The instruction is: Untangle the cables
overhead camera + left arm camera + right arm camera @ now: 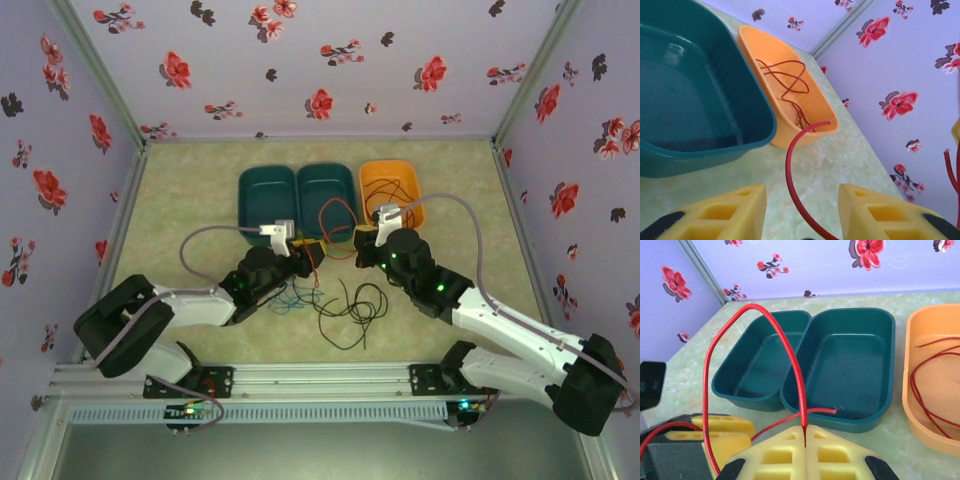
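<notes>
The right gripper (804, 437) is clenched on a red cable (790, 355), which is pinched in the seam between its yellow fingertips and rises from there in a tall arch. One free end of it is seen lying in front of the nearer teal bin (850, 365). The arch comes down at the left gripper (801, 195), whose fingers are spread apart. What appears to be the same cable passes through that gap without being squeezed, so it is straddled there, not held. In the top view both grippers are seen close together at the middle of the table (200, 200), just in front of the bins. Beyond them, another red cable (790, 82) is seen lying in loose loops inside the orange bin (760, 55). No cable is seen in the nearer teal bin or in the second teal bin (757, 365) beside it. On the table near the arms, a black cable (350, 305) is spread in open loops and a small blue cable (290, 300) lies just beside it. Whether these two cross cannot be told. The task is judged to be partly done: one red cable is put away, a second is being lifted clear, and the black and blue ones are left to be handled.
</notes>
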### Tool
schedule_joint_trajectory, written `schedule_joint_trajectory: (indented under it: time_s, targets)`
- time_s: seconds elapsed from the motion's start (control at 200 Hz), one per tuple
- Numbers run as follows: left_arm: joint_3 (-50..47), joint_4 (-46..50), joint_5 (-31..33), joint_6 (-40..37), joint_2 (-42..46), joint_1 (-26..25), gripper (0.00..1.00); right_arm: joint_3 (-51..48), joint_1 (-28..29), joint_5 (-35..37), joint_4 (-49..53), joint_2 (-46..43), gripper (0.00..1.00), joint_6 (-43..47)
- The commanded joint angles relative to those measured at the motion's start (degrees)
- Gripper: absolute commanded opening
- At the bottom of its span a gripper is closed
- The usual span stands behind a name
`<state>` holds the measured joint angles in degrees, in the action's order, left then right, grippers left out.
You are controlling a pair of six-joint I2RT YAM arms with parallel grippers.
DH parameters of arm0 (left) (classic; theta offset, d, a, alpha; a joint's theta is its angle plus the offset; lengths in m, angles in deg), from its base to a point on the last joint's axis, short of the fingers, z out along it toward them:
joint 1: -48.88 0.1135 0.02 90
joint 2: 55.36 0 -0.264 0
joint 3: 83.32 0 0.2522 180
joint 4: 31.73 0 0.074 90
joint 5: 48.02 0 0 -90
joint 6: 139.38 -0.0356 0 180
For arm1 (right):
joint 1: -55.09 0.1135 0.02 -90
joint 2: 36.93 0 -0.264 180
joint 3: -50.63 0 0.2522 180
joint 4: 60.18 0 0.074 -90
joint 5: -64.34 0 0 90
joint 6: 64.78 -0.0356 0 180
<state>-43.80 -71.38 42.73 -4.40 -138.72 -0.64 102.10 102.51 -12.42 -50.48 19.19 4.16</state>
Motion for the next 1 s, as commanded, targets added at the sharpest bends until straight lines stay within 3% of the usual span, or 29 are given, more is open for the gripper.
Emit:
schedule_joint_trajectory:
  time_s: [0.0, 0.205, 0.36, 0.645, 0.81, 0.995]
  targets:
    - [2.05, -4.34, -3.69, 2.73, -1.72, 0.15, 0.39, -0.64, 0.33, 0.34, -4.91, -1.19, 0.00, -0.81]
    - [4.35, -4.75, -7.01, 3.98, -4.77, 0.11, 0.36, -0.88, 0.36, 0.44, -6.66, -0.78, 0.00, -1.60]
    - [5.42, -3.36, -8.83, 3.86, -6.04, -0.21, 0.22, -0.66, 0.36, 3.97, -6.15, -0.97, 0.00, -2.60]
    - [11.24, 11.79, -9.29, -3.49, -5.12, -3.89, 0.18, 3.12, 0.32, 14.43, -3.02, -0.57, 0.00, -3.57]
    - [10.42, 11.88, -8.09, -4.01, -4.15, -4.01, 0.18, 8.43, -0.28, 20.09, 3.56, 0.19, 0.00, -0.45]
    - [8.62, 12.63, -5.85, -4.23, -2.46, -4.03, 0.18, 12.32, -3.79, 20.78, 8.77, 1.74, 0.00, 0.67]
